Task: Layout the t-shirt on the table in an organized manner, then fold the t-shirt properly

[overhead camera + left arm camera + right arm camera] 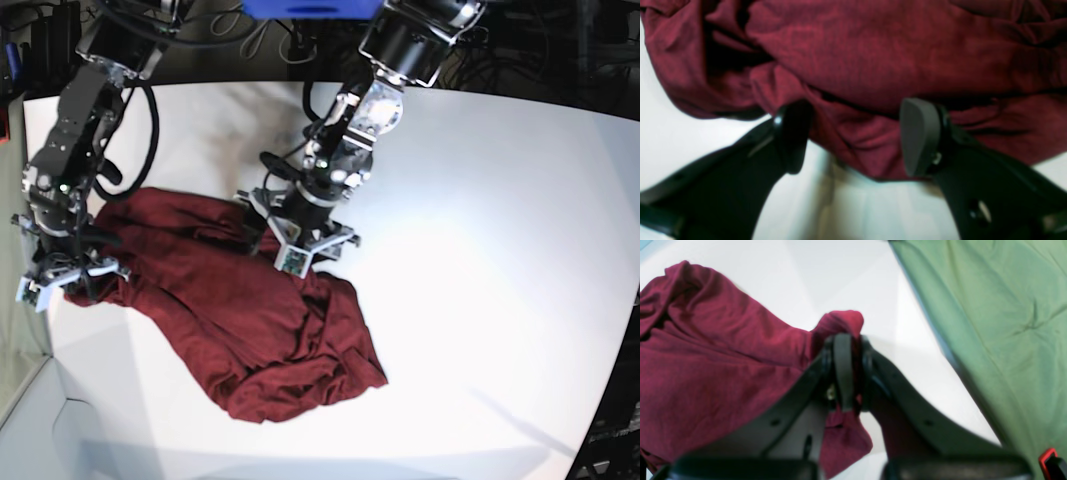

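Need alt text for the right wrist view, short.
The right gripper is shut on a bunched corner of the maroon t-shirt, which trails left over the white table. A green cloth fills the right side.

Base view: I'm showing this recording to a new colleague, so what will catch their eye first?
The crumpled maroon t-shirt, sprawled over the near-left part of the white table. Next, the right pincer at the shirt's left edge, shut on a fold of it, and the left pincer, open over the shirt's far edge.
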